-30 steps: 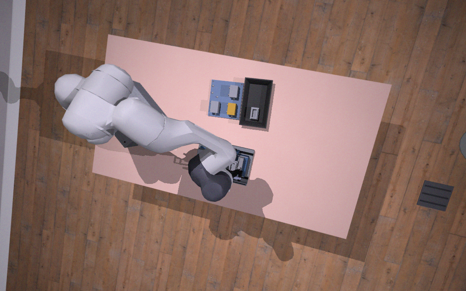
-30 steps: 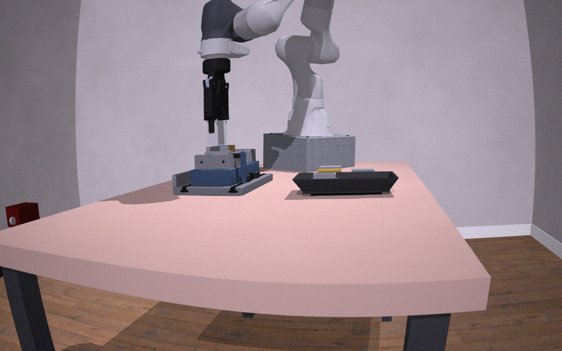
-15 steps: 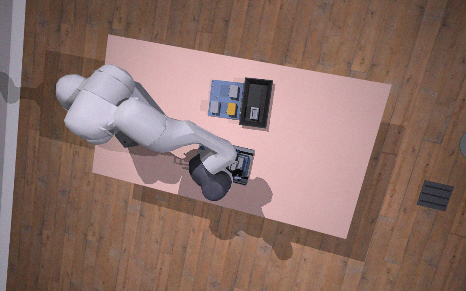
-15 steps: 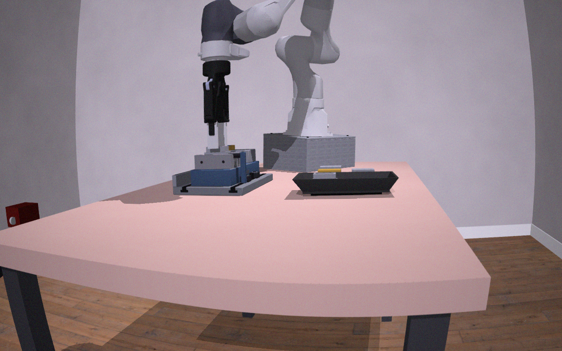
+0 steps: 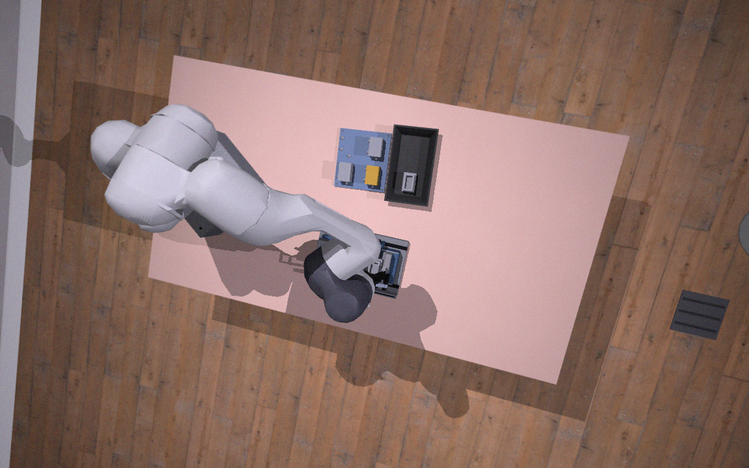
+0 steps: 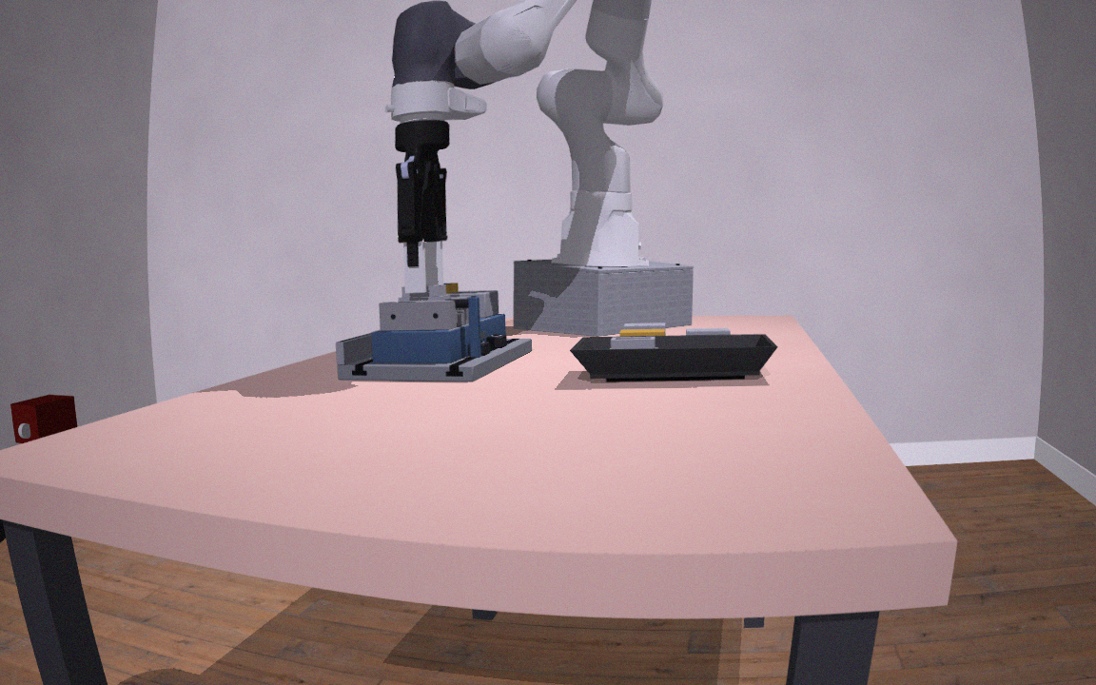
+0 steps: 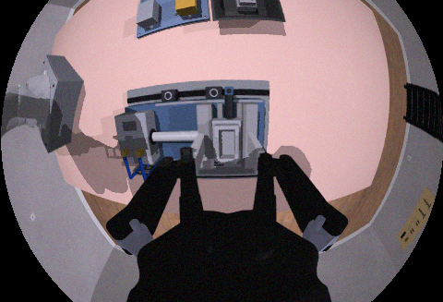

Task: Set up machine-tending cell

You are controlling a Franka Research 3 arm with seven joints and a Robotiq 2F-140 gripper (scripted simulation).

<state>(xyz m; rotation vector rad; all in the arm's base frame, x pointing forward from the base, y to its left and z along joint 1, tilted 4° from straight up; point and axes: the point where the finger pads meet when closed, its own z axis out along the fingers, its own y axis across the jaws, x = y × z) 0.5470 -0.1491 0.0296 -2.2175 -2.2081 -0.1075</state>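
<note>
Hovering over a pink table on wood flooring, pincer apart, empty.

White, smooth-shelled arm of rounded segments; last wrist joint dark grey. White flange ring, then black collar above slim black gripper. Black linkage fingers with pale grey knuckle joints. Mounted on grey block pedestal with faint brick texture
</note>
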